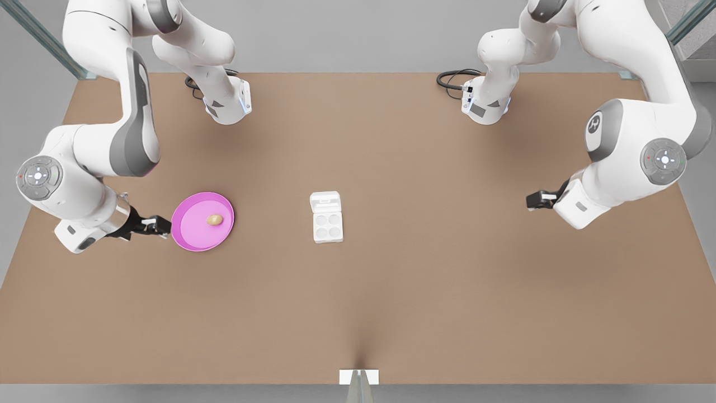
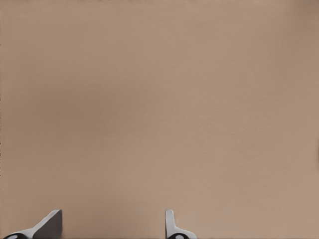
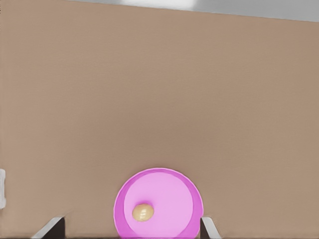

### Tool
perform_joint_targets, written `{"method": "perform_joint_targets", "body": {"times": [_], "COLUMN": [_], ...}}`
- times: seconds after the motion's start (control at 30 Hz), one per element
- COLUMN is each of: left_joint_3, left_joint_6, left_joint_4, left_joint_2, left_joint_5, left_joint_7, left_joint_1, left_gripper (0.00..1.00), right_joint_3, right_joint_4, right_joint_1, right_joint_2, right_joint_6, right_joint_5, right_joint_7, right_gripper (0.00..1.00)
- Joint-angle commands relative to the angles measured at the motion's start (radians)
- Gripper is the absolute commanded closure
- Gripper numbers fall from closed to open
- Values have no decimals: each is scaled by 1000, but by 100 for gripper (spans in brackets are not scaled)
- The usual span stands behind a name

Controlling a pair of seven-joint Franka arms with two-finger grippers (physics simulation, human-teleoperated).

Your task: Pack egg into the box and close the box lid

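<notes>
The egg (image 1: 215,220) sits on the pink plate (image 1: 187,235), a little toward the plate's side nearest the box (image 1: 327,226), which lies well apart at the middle of the table (image 1: 391,291). The box's four cups are bare, and its lid (image 1: 325,200) lies flat open at the far short end.

The right gripper (image 1: 163,225) is at the front view's left, just beside the plate's rim. In the right wrist view its fingers (image 3: 208,228) are spread wide, with the plate (image 3: 182,191) and egg (image 3: 142,212) between them.

The left gripper (image 1: 530,201) is over bare table at the front view's right, well away from the box. Its fingers (image 2: 172,226) are parted in the left wrist view, holding nothing.
</notes>
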Motion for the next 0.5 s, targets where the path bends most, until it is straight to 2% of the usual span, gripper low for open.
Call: {"method": "perform_joint_targets", "body": {"times": [0.0, 0.13, 0.17, 0.2, 0.37, 0.47], "left_joint_3": [-1, -1, -13, -44, -40, -34], "left_joint_6": [127, 132, 54, -46, -66, -95], "left_joint_4": [-2, 7, 24, 30, 50, 67], "left_joint_2": [-2, 21, 27, 30, 46, 46], "left_joint_5": [18, 19, -57, -68, -54, -8], "left_joint_7": [-77, -60, -62, -74, -112, -114], "left_joint_1": [-1, -16, -21, -32, 30, 45], "left_gripper": [0, 0, 0, 0, 0, 0], "right_joint_3": [2, 2, 1, -8, -1, -1], "right_joint_4": [-1, -18, -10, -9, -150, -148], "right_joint_1": [5, 7, 2, -4, 13, 31], "right_joint_2": [1, 127, 177, 228, 320, 369], "right_joint_6": [-77, -78, -68, -16, 302, 373], "right_joint_5": [30, 16, 16, 16, 18, 16], "right_joint_7": [38, 40, 38, 38, 70, 124], "right_gripper": [0, 0, 0, 0, 0, 0]}}
